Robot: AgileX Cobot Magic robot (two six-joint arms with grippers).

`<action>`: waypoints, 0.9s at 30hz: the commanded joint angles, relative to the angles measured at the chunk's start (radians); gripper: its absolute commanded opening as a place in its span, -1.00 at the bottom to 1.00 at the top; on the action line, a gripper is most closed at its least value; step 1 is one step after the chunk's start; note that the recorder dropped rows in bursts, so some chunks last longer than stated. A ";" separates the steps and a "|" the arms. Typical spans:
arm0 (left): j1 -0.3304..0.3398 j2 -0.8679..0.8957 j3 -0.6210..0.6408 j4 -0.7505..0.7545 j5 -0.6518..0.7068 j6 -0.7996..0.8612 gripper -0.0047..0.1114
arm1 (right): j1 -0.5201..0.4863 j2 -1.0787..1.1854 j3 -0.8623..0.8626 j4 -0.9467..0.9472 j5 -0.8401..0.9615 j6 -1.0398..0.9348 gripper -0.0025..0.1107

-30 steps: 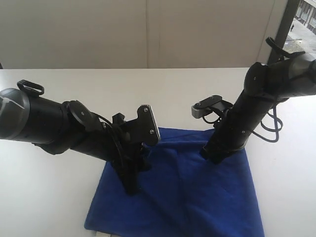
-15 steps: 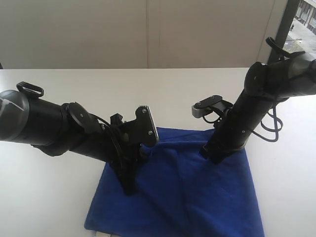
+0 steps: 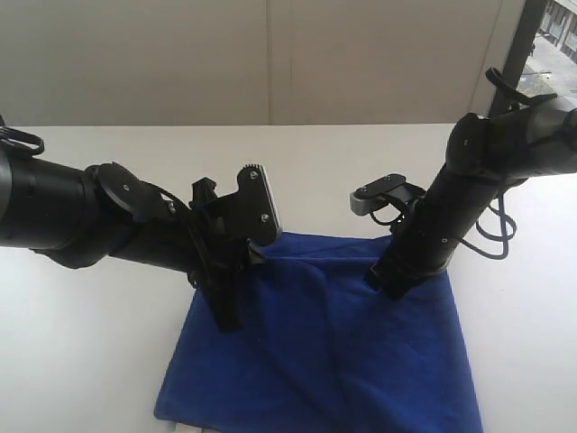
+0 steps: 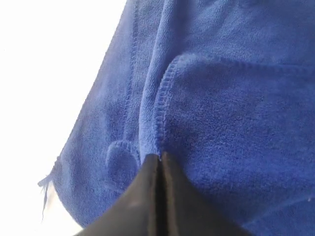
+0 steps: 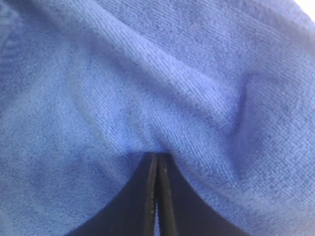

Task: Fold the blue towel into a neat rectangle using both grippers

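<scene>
Table (image 3: 81,361): white, with a plain wall behind. I see the towel (image 3: 343,361) lying rumpled on it.
Left gripper (image 4: 160,157): jaws pressed together, nipping the towel at its stitched edge, on the left side.
Right gripper (image 5: 157,155): clenched on a pucker of towel near the far right corner.
Arms: both slant down onto the cloth, well apart.

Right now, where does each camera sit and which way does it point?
Exterior: off the arms, looking down at the table and towel; left arm and right arm show.
Left wrist: on the left arm, close over the towel; left fingers show, shut on its hem.
Right wrist: on the right arm, likewise; right fingers show, pinching a crease.
Shared: all three see the towel.
</scene>
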 commanded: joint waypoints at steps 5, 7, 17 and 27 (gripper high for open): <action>0.016 -0.038 0.110 -0.009 0.004 0.065 -0.92 | -0.006 0.016 0.000 -0.003 0.000 -0.002 -0.96; 0.016 -0.047 0.139 -0.009 0.004 0.081 -0.92 | -0.006 0.016 0.000 -0.003 0.000 -0.002 -0.96; 0.016 -0.065 0.184 -0.006 -0.137 0.192 -0.88 | -0.006 0.016 0.000 -0.003 0.006 -0.002 -0.96; 0.011 -0.147 0.182 -0.185 -0.100 0.198 0.38 | -0.006 0.016 0.000 -0.003 0.003 -0.002 -0.96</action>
